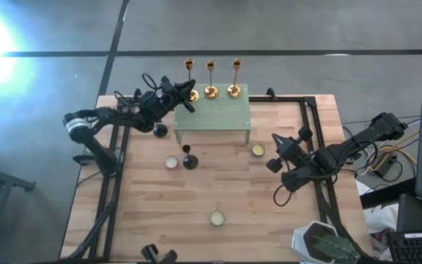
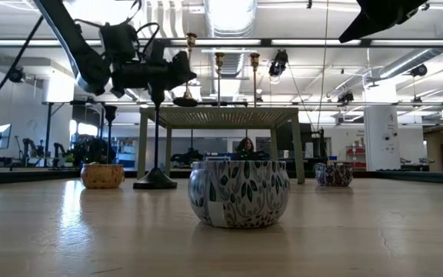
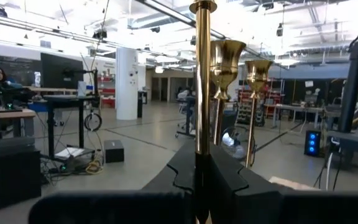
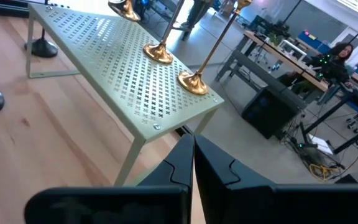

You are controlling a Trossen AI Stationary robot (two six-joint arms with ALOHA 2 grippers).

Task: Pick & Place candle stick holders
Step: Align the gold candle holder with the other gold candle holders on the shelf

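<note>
Left gripper (image 1: 190, 96): fingers clamped on gold holder (image 1: 189, 81) at green stand (image 1: 212, 114); two gold neighbours beside. Right gripper (image 1: 275, 141): fingers shut, empty.

I can read no text, label, brand, number or sign from here: nothing legible on the green stand (image 1: 212, 111), the patterned tin (image 2: 239, 192), or the room's monitors.

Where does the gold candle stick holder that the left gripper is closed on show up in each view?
High view: held gold candle stick holder at the green stand's far left corner, in the left gripper.
Low view: upper left of centre, above the stand.
Left wrist view: centre, stem upright between the fingers.
Right wrist view: only its base, top edge.
Shared landmark: the green stand.
</note>
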